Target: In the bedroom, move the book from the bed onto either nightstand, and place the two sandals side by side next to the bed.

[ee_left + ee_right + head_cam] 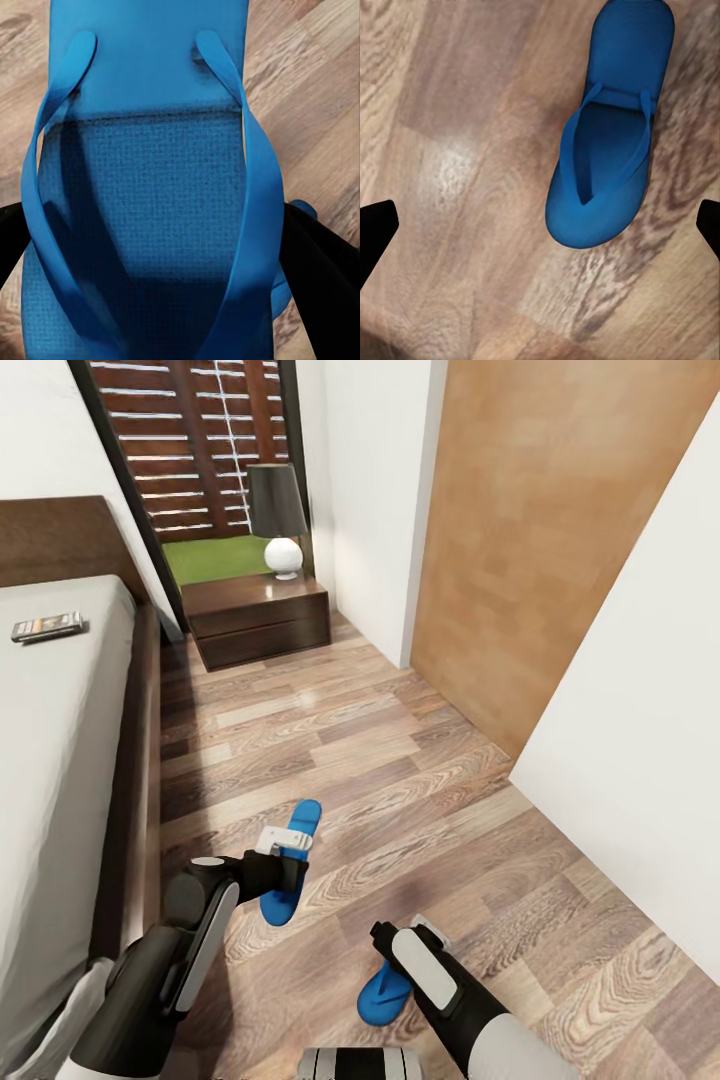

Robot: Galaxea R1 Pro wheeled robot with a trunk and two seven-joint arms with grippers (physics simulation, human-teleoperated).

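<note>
We see the bedroom floor [400,760] in wood planks, the bed [60,760] along the left of the head view with its grey mattress. The book [46,626] lies flat on the mattress near the headboard; its cover lettering is too small to read. One nightstand [258,615] stands past the bed by the window, a black-shaded lamp [277,520] on top.

Left claw [285,842] sits over one blue sandal [291,860] held up off the floor near the bed frame; in the left wrist view the sandal [150,195] lies between the dark fingers [319,277], straps up.

Right claw [400,945] hangs spread above the floor, the second sandal [607,142] just beside it, not touched. The two sandals are apart, not side by side. No brand marks readable on either sandal.
</note>
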